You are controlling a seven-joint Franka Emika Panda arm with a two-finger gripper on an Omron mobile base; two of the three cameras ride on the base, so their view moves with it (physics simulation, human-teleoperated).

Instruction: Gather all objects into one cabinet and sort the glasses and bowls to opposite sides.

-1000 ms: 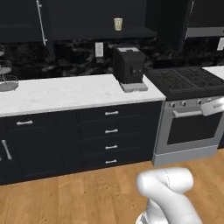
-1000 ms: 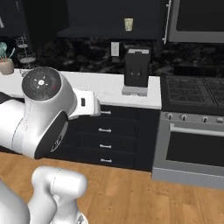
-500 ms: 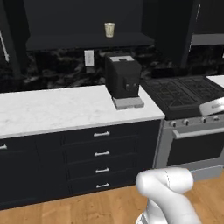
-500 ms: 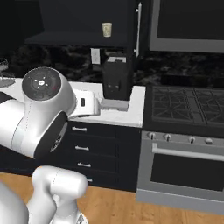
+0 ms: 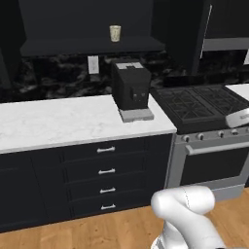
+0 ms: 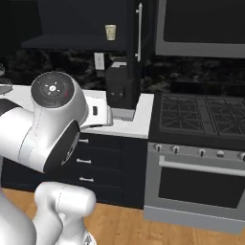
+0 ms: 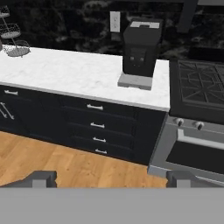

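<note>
A cream mug [image 5: 115, 33] [image 6: 110, 32], one of the glasses, stands on the dark shelf [image 5: 92, 46] of the open black wall cabinet [image 6: 72, 21]. The cabinet's tall door, with a long white bar handle [image 6: 139, 31] [image 5: 208, 24], stands swung out to the right of the mug. My gripper [image 7: 111, 179] is open with nothing between its fingertips [image 7: 41, 178]. It is held low and well back from the counter [image 7: 78, 74], facing the drawers. The bowls are out of view.
A dark coffee machine [image 5: 131, 87] [image 6: 119, 88] [image 7: 140, 48] stands on the white counter below the cabinet. A stove [image 5: 199, 102] [image 6: 201, 115] is right of it. A wire tiered stand [image 7: 13, 39] sits far left. Drawers [image 5: 104, 170] face the wooden floor.
The whole picture has shifted and grown: the base has driven closer and to the right, so the counter, coffee machine and cabinet slid left. The gripper stays open.
</note>
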